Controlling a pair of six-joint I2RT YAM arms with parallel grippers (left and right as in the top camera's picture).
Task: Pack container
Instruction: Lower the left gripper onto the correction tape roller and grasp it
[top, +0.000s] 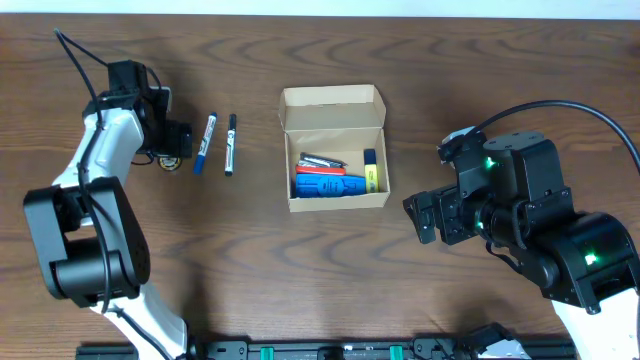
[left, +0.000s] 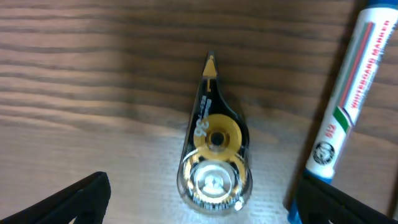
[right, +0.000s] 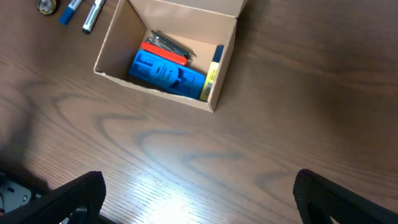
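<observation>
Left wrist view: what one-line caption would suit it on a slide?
Open left gripper poised over a correction-tape dispenser on the wooden table, a whiteboard marker beside it.

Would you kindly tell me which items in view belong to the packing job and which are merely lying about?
Belong to the job:
- container, already holding a blue item and a yellow pen
- correction tape, under the open left tool
- blue marker and black marker, loose on the table

Lying about:
- no loose item looks unrelated; only the black rail at the table's front edge
</observation>
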